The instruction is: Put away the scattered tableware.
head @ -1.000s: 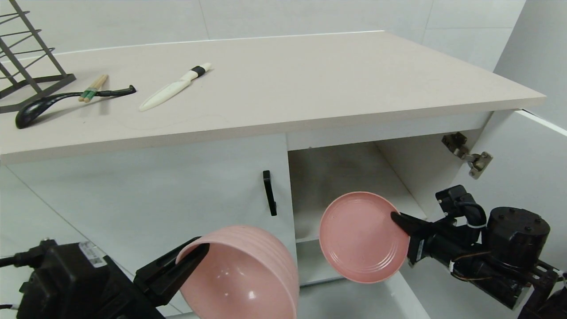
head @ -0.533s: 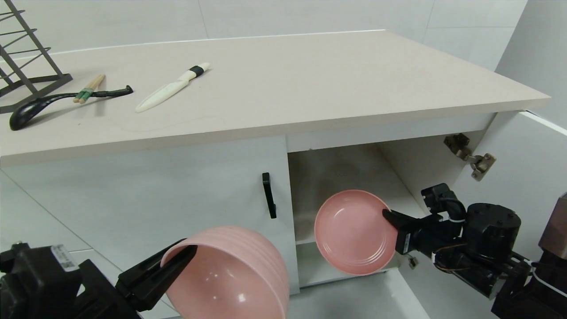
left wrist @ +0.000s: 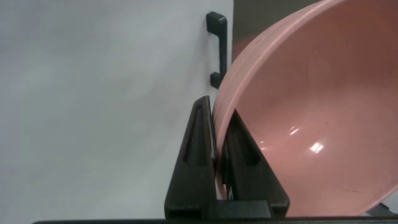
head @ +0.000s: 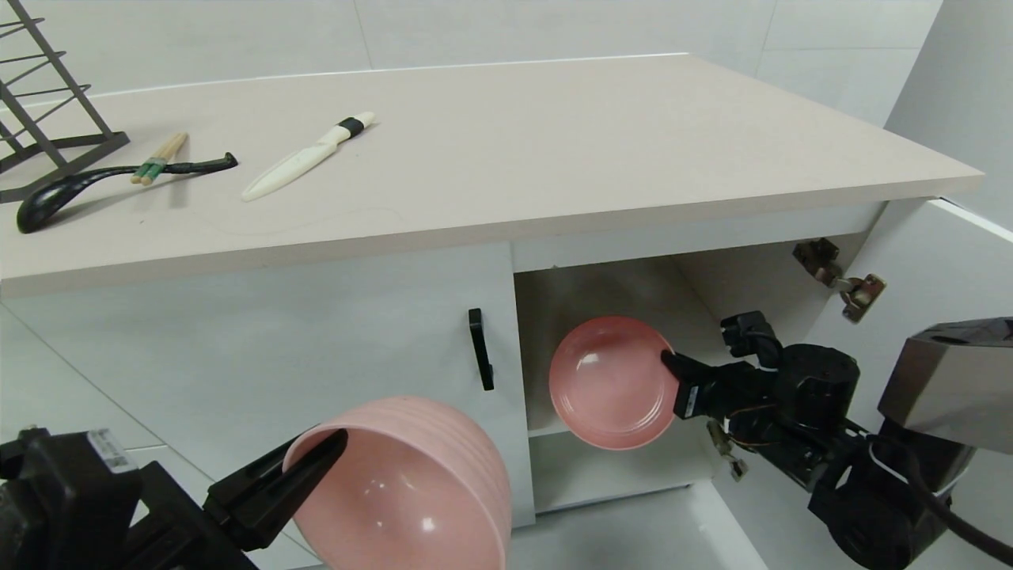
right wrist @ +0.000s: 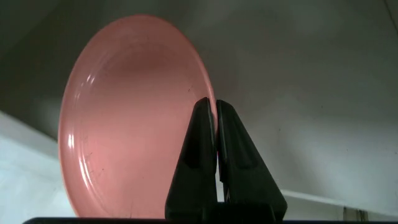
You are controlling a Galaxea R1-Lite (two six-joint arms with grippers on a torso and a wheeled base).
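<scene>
Bowl (head: 411, 491) faces the closed door (head: 277, 348), plate (head: 605, 384) the open compartment (head: 617, 289).

Beige counter (head: 554, 142), rack (head: 47, 111), spoon (head: 71, 186), chopsticks (head: 161, 158), knife (head: 305, 155)

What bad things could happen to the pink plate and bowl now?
1. The right gripper pinches the plate only at its rim, on edge at the open cupboard. It might slip and fall.
2. The left gripper holds the bowl by its rim too, near the shut door, so it could slip or bump the door.
</scene>
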